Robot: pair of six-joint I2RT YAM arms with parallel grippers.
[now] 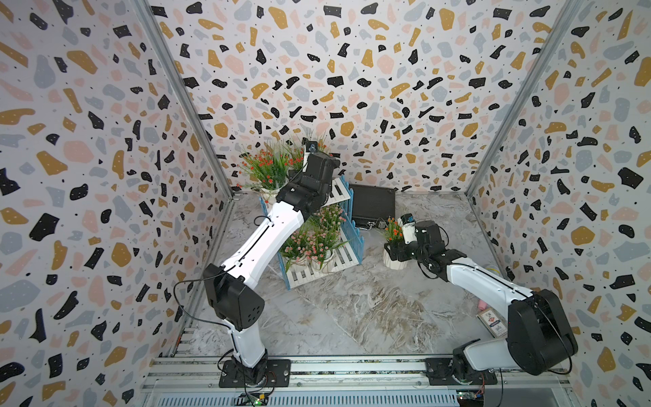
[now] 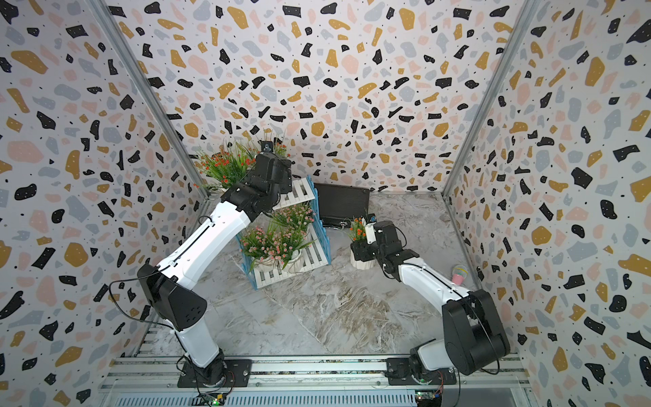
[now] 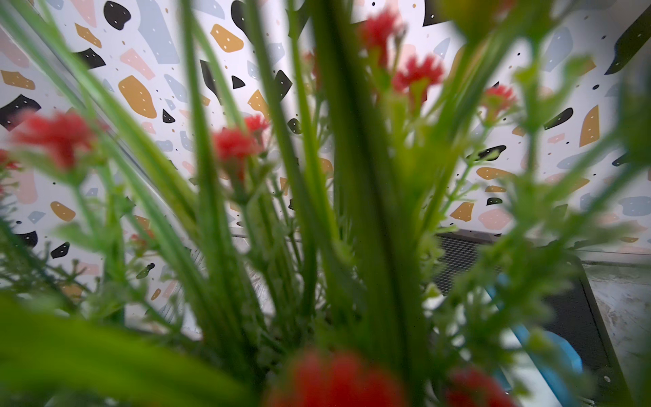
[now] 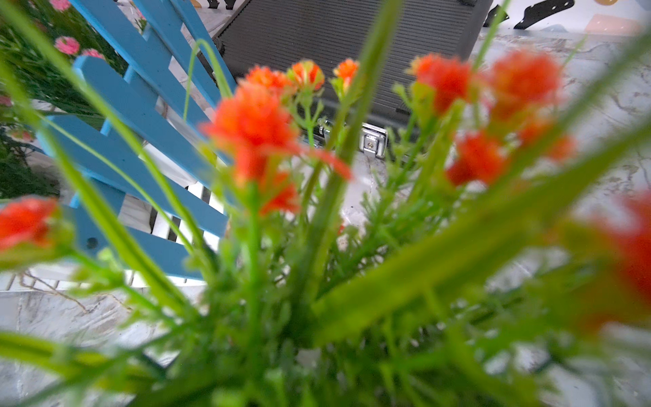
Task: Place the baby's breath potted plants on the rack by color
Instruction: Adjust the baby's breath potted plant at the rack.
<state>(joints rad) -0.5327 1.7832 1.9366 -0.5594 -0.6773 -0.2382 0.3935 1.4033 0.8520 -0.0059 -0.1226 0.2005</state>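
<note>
I get bright, even light in both top views, only faint soft shadows on the table (image 1: 352, 317), walls (image 1: 70, 176) bowed toward the edges. Both wrist views are mostly blur: close orange-red blossoms (image 4: 250, 123) and leaves (image 4: 458, 253) smeared, black case (image 4: 334, 35) behind sharper.

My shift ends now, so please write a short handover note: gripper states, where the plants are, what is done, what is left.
Left gripper: at the rack, top tier, among the leaves of the second orange-red plant; grip hidden.
Right gripper: around the pot of the third orange-red plant, on the table beside the rack; grip unclear.
Done: three pink plants on the lower tier, first orange-red plant on top.
Left: settle the second, shelve the third.
</note>
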